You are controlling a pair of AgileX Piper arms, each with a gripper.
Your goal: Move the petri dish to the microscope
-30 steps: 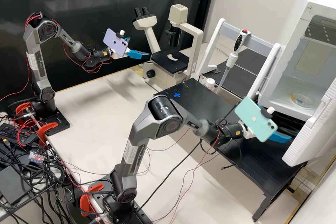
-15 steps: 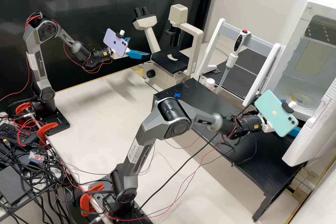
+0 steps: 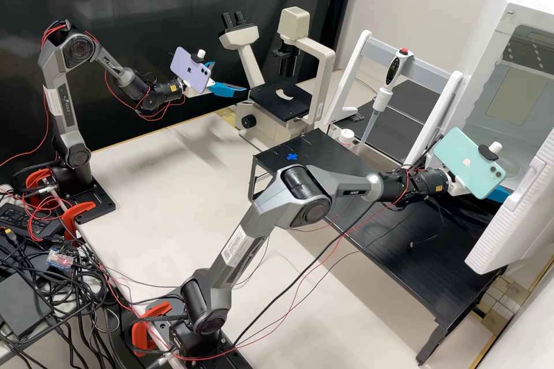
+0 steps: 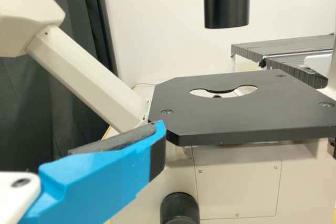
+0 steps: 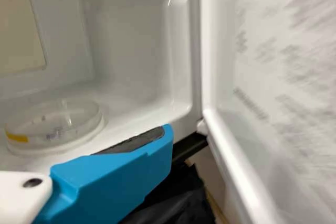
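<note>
My left gripper (image 3: 229, 77) stands open beside the microscope (image 3: 244, 56). In the left wrist view, a blue finger of my left gripper (image 4: 152, 141) shows a bare dark pad near the black microscope stage (image 4: 231, 121). At the white chamber's mouth is my right gripper (image 3: 499, 194), partly behind its phone. The clear petri dish (image 5: 55, 124), with a yellow mark on its side, lies on the chamber floor in the right wrist view. My right gripper (image 5: 158, 141) is open there, one finger near the dish but apart from it. The phone mostly covers the dish in the high view.
The chamber's open door (image 3: 511, 225) flanks the right gripper; its inner face (image 5: 273, 93) is close in the right wrist view. A black raised shelf (image 3: 438, 265) lies under the right arm. A pipette (image 3: 382, 98) hangs on a white-framed stand between microscope and chamber.
The right arm has stretched toward the chamber, carrying its gripper right and upward in the high view, so its phone now mostly covers the dish. The left arm has kept still.
</note>
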